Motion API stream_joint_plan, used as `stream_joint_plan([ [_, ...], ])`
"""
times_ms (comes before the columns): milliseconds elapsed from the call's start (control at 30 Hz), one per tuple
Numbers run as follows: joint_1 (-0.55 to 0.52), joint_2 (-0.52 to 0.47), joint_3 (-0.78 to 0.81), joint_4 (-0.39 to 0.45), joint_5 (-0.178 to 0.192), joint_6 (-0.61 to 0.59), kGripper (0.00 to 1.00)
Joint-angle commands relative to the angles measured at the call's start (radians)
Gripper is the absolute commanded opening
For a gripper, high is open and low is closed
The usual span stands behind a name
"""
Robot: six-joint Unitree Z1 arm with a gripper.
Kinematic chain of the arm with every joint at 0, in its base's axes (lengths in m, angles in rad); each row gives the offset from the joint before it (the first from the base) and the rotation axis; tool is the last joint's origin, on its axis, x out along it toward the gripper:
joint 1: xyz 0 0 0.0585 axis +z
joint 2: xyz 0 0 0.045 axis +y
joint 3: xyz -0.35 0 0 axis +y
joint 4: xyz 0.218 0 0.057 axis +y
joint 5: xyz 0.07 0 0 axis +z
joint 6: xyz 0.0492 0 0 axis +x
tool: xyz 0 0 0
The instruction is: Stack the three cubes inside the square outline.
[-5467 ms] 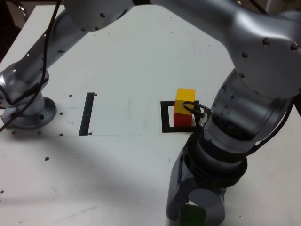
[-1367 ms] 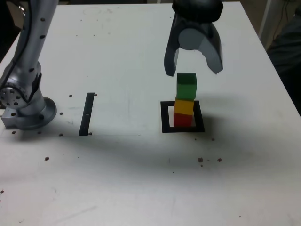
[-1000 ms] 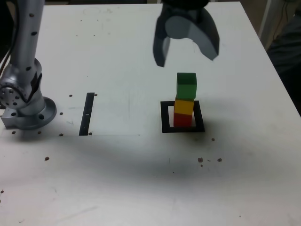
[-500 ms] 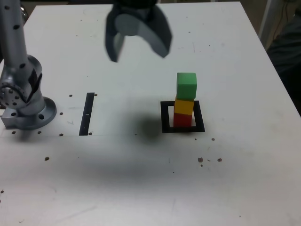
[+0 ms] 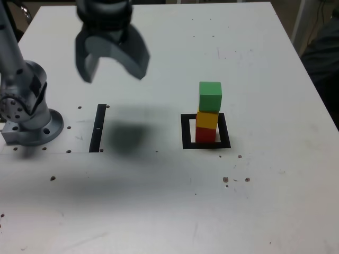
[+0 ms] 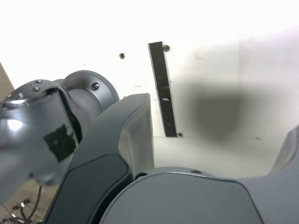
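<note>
Wrist view overexposed up top; soft shadow blotches the table (image 5: 159,211).

A robotics lab setup: a plain white desk (image 5: 159,201) with the arm's base (image 5: 29,124) bolted on, black tape marks (image 5: 98,128) and coloured test cubes (image 5: 208,112).

The green cube (image 5: 210,96) sits on the yellow cube (image 5: 207,120) and red cube (image 5: 205,135) inside the square outline (image 5: 186,132); the gripper (image 5: 113,67), jaws apart, hangs well away
</note>
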Motion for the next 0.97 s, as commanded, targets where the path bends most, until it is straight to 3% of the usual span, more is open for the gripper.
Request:
stream_joint_plan([
  [0, 0.01, -0.021, 0.087, -0.057, -0.007, -0.003, 1.0],
  [500, 0.039, -0.037, 0.4, -0.347, -0.064, -0.004, 1.0],
  [933, 0.039, -0.035, 0.43, -0.376, -0.081, -0.004, 1.0],
])
